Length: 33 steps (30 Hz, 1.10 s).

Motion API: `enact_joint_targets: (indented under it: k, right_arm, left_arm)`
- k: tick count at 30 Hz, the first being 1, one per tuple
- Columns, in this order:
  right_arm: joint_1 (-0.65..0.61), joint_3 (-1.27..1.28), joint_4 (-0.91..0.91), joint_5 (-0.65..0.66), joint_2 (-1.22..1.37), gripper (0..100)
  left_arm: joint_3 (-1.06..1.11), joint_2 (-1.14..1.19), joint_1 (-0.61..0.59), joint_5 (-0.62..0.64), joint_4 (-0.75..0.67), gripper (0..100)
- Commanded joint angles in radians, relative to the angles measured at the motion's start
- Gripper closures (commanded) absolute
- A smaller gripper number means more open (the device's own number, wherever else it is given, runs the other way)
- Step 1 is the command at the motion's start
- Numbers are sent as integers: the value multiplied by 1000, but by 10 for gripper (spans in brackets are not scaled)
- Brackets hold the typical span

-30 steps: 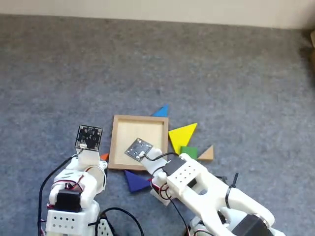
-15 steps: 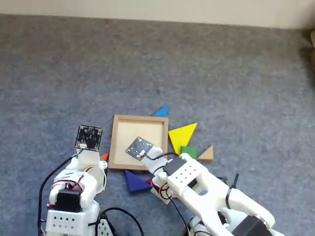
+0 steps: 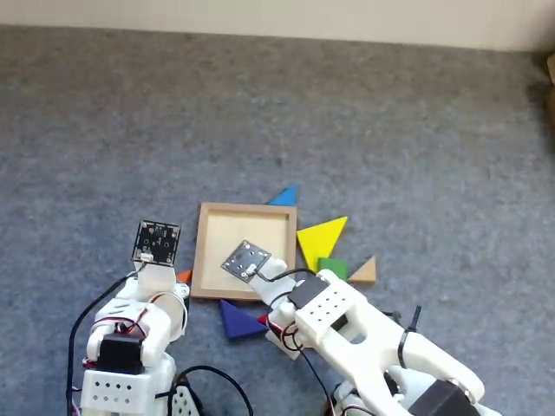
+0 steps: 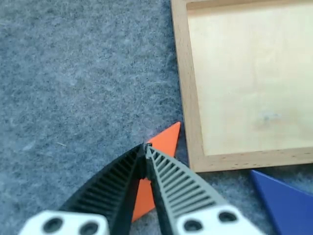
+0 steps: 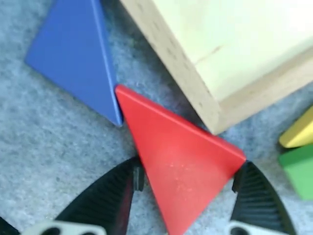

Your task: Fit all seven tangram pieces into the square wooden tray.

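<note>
The square wooden tray (image 3: 199, 251) lies on the grey carpet with nothing inside it. My left gripper (image 4: 145, 148) is shut, its tips resting over the small orange parallelogram (image 4: 165, 141) just outside the tray's (image 4: 188, 98) left rim. My right gripper (image 5: 188, 177) straddles the red triangle (image 5: 178, 156) off the tray's (image 5: 166, 54) near corner, with one fingertip (image 5: 138, 175) against each side of it. The dark blue triangle (image 5: 76, 51) touches the red one's corner. Yellow (image 3: 321, 236), green (image 3: 332, 268), tan (image 3: 364, 271) and light blue (image 3: 284, 197) pieces lie around the tray.
Open carpet stretches beyond the tray to the far side, left and right. The right arm's white body (image 3: 364, 338) crosses the near right of the scene, and the left arm's base (image 3: 126, 355) stands at the near left.
The right arm's wrist has shifted very slightly toward the tray. The left arm and the pieces stay where they were.
</note>
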Motion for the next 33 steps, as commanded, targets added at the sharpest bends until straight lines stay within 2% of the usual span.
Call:
enact_joint_targets:
  k: [1, 22, 29, 33]
  right_arm:
    - [19, -18, 8, 11, 21, 761]
    - [22, -18, 38, 8, 5, 761]
    - [122, 12, 102, 11, -306, 761]
    - [128, 111, 110, 11, -513, 761]
  left_arm:
    - [21, 1, -4, 9, 5, 991]
    - [21, 1, -4, 9, 5, 991]
    - [21, 1, -4, 9, 5, 991]
    - [21, 1, -4, 9, 5, 991]
